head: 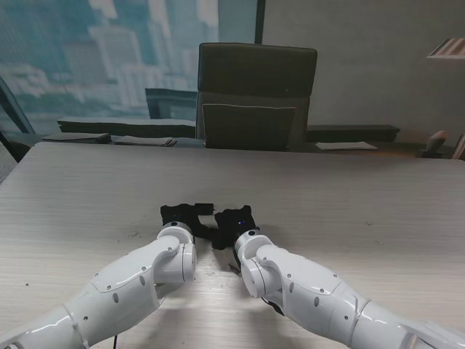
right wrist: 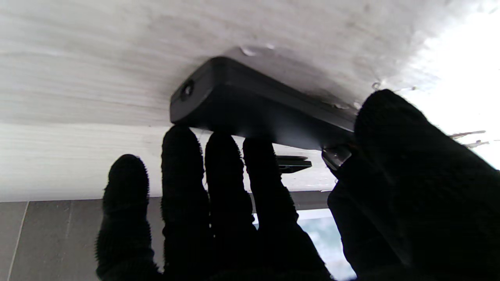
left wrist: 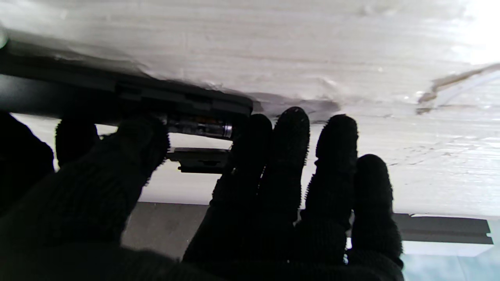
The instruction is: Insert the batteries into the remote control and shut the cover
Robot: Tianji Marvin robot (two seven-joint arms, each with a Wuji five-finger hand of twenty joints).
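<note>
On the desk close before me, both the left hand and right hand grip the remote, a battery seated in its open bay, so the cover seemingly goes on next.

Hands crowd the table's middle; wide bare top around them.

Both gloved hands, left and right, meet over the remote, almost touching, so nothing passes between them there. The table lies bare to the left, to the right and farther from me. A chair stands at the far edge, well apart. The two forearms fill the near side, with a wide gap between them.
</note>
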